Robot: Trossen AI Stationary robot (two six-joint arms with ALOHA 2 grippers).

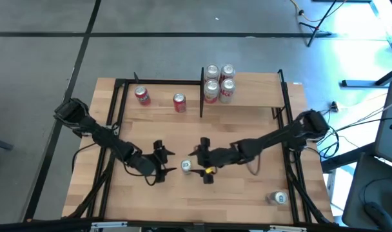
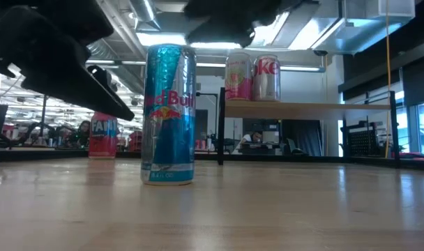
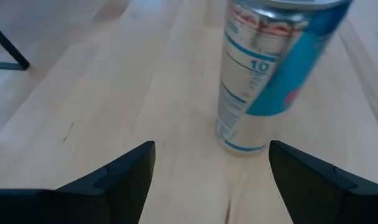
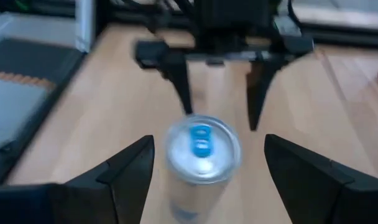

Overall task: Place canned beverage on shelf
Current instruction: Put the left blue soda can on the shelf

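A slim blue-and-silver canned beverage [image 1: 186,165] stands upright on its base on the tabletop [image 2: 169,115]. My left gripper [image 1: 169,161] is open just to its left; in the left wrist view the can [image 3: 263,74] stands ahead of the open fingers [image 3: 211,174]. From the right comes my right gripper [image 1: 199,160], also open; its fingers flank the can's top [image 4: 201,149] without touching it. The shelf [image 1: 247,96], a raised light-wood board on black posts at the far right, carries several cans [image 1: 219,82].
On the table's far left, left of the shelf, stand two red cans [image 1: 142,95] [image 1: 179,102]. Another can [image 1: 278,198] stands near the front right corner. A black frame [image 1: 112,109] runs along the table's sides.
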